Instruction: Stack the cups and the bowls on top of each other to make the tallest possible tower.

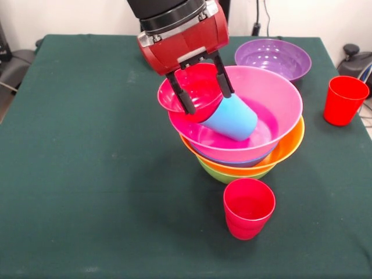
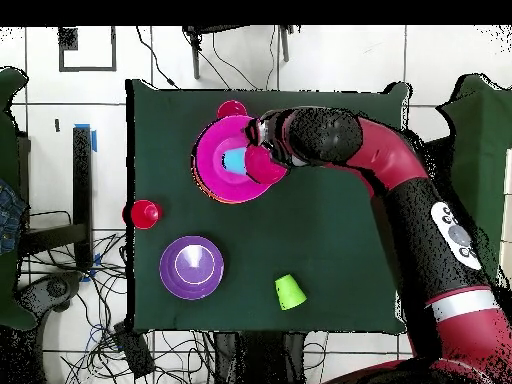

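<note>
The tower stands mid-table: a lime green bowl (image 1: 224, 174) at the bottom, then an orange bowl (image 1: 286, 152), a blue bowl (image 1: 244, 164) and a wide pink bowl (image 1: 279, 93) on top. A small red bowl (image 1: 200, 84) leans tilted on the pink bowl's left rim. My gripper (image 1: 210, 102) is above the small red bowl. Its fingers are open near the upper end of the sky blue cup (image 1: 232, 116), which lies tilted with its lower end on the pink bowl's inside. In the overhead view the blue cup (image 2: 234, 161) shows inside the pink bowl (image 2: 212, 180).
A purple bowl (image 1: 273, 58) (image 2: 192, 267) sits behind the tower. One red cup (image 1: 344, 100) (image 2: 144, 213) stands at the right. Another red cup (image 1: 249, 207) (image 2: 232, 108) stands just in front of the tower. A lime green cup (image 2: 289, 291) lies on its side near the robot's base.
</note>
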You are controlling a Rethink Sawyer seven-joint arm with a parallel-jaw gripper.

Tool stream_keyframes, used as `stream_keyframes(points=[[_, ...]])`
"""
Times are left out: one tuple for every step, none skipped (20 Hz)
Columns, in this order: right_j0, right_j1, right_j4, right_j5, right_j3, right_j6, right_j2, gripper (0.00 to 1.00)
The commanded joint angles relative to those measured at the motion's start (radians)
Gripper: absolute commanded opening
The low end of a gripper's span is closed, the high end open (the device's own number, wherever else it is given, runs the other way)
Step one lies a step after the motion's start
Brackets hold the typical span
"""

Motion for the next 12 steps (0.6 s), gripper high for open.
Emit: stream_keyframes(points=[[0.012, 0.026, -0.046, 0.095, 0.0, -0.105, 0.021, 1.0], [0.013, 0.023, -0.045, 0.1, -0.001, -0.103, 0.02, 1.0], [0.012, 0.02, -0.044, 0.102, 0.001, -0.1, 0.019, 1.0], [0.013, 0.018, -0.043, 0.108, -0.002, -0.099, 0.018, 1.0], [0.014, 0.016, -0.043, 0.113, -0.004, -0.098, 0.016, 1.0], [0.022, 0.01, -0.043, 0.132, -0.02, -0.091, 0.008, 1.0], [0.024, 0.006, -0.043, 0.138, -0.023, -0.085, 0.001, 1.0], [0.027, -0.003, -0.045, 0.151, -0.026, -0.071, -0.014, 1.0], [0.027, -0.006, -0.047, 0.16, -0.027, -0.068, -0.021, 1.0], [0.026, -0.013, -0.057, 0.183, -0.024, -0.072, -0.034, 1.0], [0.027, -0.014, -0.064, 0.199, -0.027, -0.078, -0.042, 1.0], [0.032, -0.016, -0.076, 0.232, -0.037, -0.08, -0.06, 1.0]])
